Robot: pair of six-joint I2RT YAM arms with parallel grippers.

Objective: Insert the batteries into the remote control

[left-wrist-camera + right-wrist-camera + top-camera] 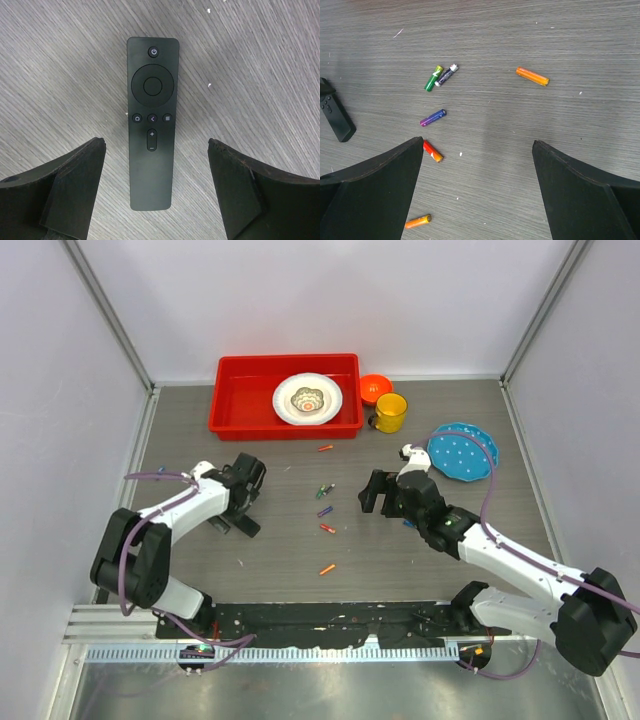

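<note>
Remote control (152, 122) lies flat on the grey wood-grain desk (260, 60), button side up, so the battery slot is out of sight. In the left wrist view its power button is at the far end. The left tool (155, 142) hangs over the lower half of it, fingers spread wide, one on either side of the black bar and clear of it, pinching nothing.

The batteries lie loose on the middle of the desk, between the two arms and well apart from the remote control. In the right wrist view a green battery (433, 78) and a dark purple battery (446, 75) with a silver end lie just beside each other. A purple-blue battery (433, 117) lies nearer the camera. A red-orange battery (433, 151) has one end at the edge of a finger in that view. A near orange battery (418, 220) lies lowest in the picture, and a far orange battery (532, 76) lies off on its own. The right tool (477, 142) is above them, fingers spread, with nothing between them.

At the back of the desk stand a red tray (230, 410) with a white plate (287, 408) in it, an orange bowl (375, 388), a yellow mug (391, 412) and a blue plate (462, 452)
</note>
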